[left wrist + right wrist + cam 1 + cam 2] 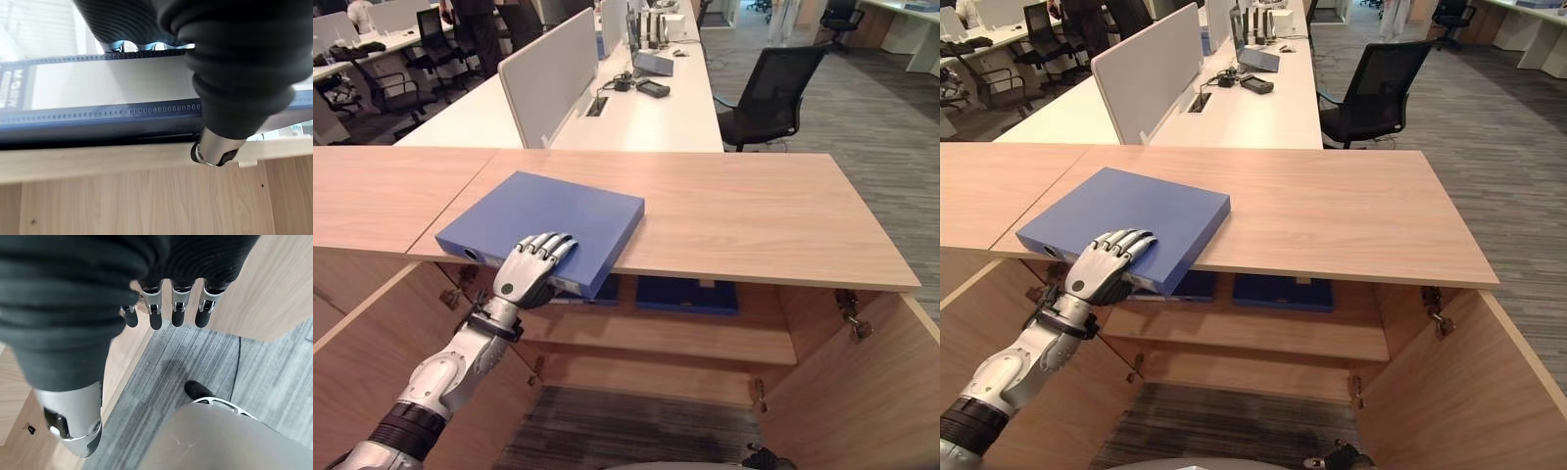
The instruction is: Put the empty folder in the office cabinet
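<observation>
The blue folder [543, 227] lies on the wooden cabinet top [754, 211], its near edge overhanging under the left hand [533, 266], whose fingers [551, 247] curl over the top while the thumb sits beneath, clamping it. Nothing is stowed yet: the folder must go down onto the shelf [656, 333] below the fingers, where two other blue folders [687, 294] lie. The right hand [166, 308] hangs relaxed, fingers straight; the spine label is unreadable.

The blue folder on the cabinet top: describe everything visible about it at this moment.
The blue folder is a thick, closed box file with a matte blue cover and a finger hole in its spine. It lies flat on the wooden cabinet top, turned at an angle, its near corner overhanging the front edge above the open cabinet. The left hand grips that near edge, fingers on the cover and thumb beneath it.
</observation>
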Controlling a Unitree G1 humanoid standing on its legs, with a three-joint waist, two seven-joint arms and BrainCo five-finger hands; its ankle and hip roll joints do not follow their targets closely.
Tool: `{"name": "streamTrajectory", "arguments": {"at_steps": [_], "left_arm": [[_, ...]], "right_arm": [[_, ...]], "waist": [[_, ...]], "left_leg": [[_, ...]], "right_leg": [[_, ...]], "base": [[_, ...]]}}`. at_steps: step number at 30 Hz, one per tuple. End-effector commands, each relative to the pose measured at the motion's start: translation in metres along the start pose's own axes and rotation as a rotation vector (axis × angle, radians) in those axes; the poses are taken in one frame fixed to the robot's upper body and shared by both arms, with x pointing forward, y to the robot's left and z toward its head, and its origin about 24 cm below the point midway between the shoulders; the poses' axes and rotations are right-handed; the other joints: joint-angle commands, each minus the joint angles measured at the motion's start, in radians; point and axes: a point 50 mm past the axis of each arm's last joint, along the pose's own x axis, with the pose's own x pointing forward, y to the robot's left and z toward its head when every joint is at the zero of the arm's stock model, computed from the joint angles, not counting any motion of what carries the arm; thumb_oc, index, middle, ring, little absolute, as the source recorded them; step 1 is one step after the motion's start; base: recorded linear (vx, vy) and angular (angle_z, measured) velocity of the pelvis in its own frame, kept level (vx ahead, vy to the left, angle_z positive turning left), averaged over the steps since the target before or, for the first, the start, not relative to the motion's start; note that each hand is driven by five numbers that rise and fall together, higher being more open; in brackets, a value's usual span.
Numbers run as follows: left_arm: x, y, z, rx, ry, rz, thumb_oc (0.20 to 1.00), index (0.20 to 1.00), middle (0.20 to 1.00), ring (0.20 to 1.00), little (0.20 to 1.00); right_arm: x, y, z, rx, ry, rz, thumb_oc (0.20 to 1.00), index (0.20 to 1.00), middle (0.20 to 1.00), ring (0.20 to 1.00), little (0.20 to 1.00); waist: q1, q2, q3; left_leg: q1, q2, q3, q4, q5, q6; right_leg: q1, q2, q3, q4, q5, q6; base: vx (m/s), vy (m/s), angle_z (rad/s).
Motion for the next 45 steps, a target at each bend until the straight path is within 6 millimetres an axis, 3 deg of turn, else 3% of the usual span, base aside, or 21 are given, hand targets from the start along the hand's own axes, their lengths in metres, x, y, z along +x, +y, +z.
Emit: {"name": "streamTrajectory", "arguments": {"at_steps": [1, 10, 13, 15, 16, 17, 22, 26, 29, 35, 45], "left_arm": [[-0.002, -0.006, -0.01, 0.056, 0.004, -0.087, 0.2, 0.2, 0.2, 0.2, 0.2], [-0.01, -0.007, -0.002, -0.042, 0.004, -0.127, 0.2, 0.2, 0.2, 0.2, 0.2], [-0.018, 0.008, 0.013, -0.335, 0.062, -0.049, 0.2, 0.2, 0.2, 0.2, 0.2], [-0.022, 0.027, 0.021, -0.522, 0.075, 0.028, 0.2, 0.2, 0.2, 0.2, 0.2], [-0.023, 0.049, 0.024, -0.688, 0.07, 0.14, 0.2, 0.2, 0.2, 0.2, 0.2], [-0.024, 0.05, 0.024, -0.692, 0.072, 0.139, 0.2, 0.2, 0.2, 0.2, 0.2], [-0.02, 0.093, 0.029, -1.22, -0.032, 0.411, 0.2, 0.2, 0.2, 0.2, 0.2], [-0.017, 0.1, 0.029, -1.326, -0.053, 0.486, 0.2, 0.2, 0.2, 0.2, 0.2], [-0.012, 0.111, 0.03, -1.589, -0.165, 0.58, 0.2, 0.2, 0.2, 0.2, 0.2], [-0.009, 0.115, 0.027, -1.784, -0.265, 0.664, 0.2, 0.2, 0.2, 0.2, 0.2], [-0.009, 0.115, 0.019, -1.901, -0.323, 0.77, 0.2, 0.2, 0.2, 0.2, 0.2]], "right_arm": [[-0.001, 0.029, 0.025, 0.001, -0.06, 0.065, 1.0, 1.0, 1.0, 1.0, 1.0], [-0.001, 0.028, 0.024, 0.015, -0.057, 0.063, 1.0, 1.0, 1.0, 1.0, 1.0], [-0.001, 0.029, 0.021, 0.029, -0.046, 0.067, 1.0, 1.0, 1.0, 1.0, 1.0], [-0.001, 0.031, 0.016, 0.028, -0.024, 0.081, 1.0, 1.0, 1.0, 1.0, 1.0], [-0.002, 0.034, 0.01, 0.023, -0.004, 0.1, 1.0, 1.0, 1.0, 1.0, 1.0], [-0.002, 0.034, 0.01, 0.021, -0.004, 0.1, 1.0, 1.0, 1.0, 1.0, 1.0], [-0.003, 0.037, 0.004, 0.011, 0.027, 0.138, 1.0, 1.0, 1.0, 1.0, 1.0], [-0.002, 0.037, 0.005, 0.009, 0.024, 0.143, 1.0, 1.0, 1.0, 1.0, 1.0], [-0.002, 0.037, 0.008, 0.008, 0.022, 0.161, 1.0, 1.0, 1.0, 1.0, 1.0], [-0.003, 0.043, 0.008, -0.007, 0.016, 0.192, 1.0, 1.0, 1.0, 1.0, 1.0], [-0.004, 0.048, 0.008, -0.025, 0.018, 0.21, 1.0, 1.0, 1.0, 1.0, 1.0]], "waist": [[-0.021, -0.075, -0.013], [-0.018, -0.073, -0.011], [-0.009, -0.074, -0.006], [-0.008, -0.072, -0.006], [-0.006, -0.072, -0.005], [-0.008, -0.071, -0.005], [0.0, -0.069, -0.002], [0.003, -0.069, 0.002], [0.01, -0.068, 0.006], [0.014, -0.072, 0.01], [0.018, -0.075, 0.01]], "left_leg": [[-0.017, -0.033, -0.026, 0.004, -0.075, 0.026], [-0.016, -0.035, -0.026, 0.004, -0.075, 0.028], [-0.017, -0.036, -0.028, 0.004, -0.072, 0.03], [-0.017, -0.036, -0.028, 0.004, -0.069, 0.03], [-0.018, -0.037, -0.029, 0.004, -0.067, 0.03], [-0.018, -0.037, -0.029, 0.004, -0.068, 0.03], [-0.018, -0.039, -0.037, 0.004, -0.063, 0.03], [-0.018, -0.04, -0.042, 0.004, -0.062, 0.03], [-0.018, -0.041, -0.047, 0.004, -0.059, 0.028], [-0.013, -0.041, -0.049, 0.004, -0.059, 0.027], [-0.011, -0.041, -0.05, 0.004, -0.058, 0.025]], "right_leg": [[-0.02, -0.012, 0.055, 0.007, -0.004, 0.041], [-0.019, -0.011, 0.055, 0.007, -0.003, 0.04], [-0.02, -0.013, 0.053, 0.007, 0.0, 0.038], [-0.019, -0.012, 0.052, 0.007, 0.0, 0.037], [-0.019, -0.013, 0.051, 0.007, 0.001, 0.037], [-0.019, -0.012, 0.051, 0.007, 0.001, 0.037], [-0.015, -0.013, 0.043, 0.007, 0.002, 0.038], [-0.014, -0.013, 0.041, 0.007, 0.0, 0.037], [-0.011, -0.013, 0.035, 0.007, -0.001, 0.037], [-0.005, -0.012, 0.036, 0.007, -0.003, 0.034], [-0.002, -0.011, 0.034, 0.007, -0.006, 0.03]], "base": [[0.0, 0.0, -0.03], [0.0, 0.0, 0.0], [0.0, 0.002, -0.01], [0.0, 0.0, 0.0], [0.0, 0.0, 0.0], [0.0, 0.0, 0.0], [-0.01, -0.002, 0.03], [0.0, 0.0, 0.0], [-0.01, -0.002, 0.01], [-0.01, -0.003, 0.04], [0.0, 0.0, 0.0]]}}
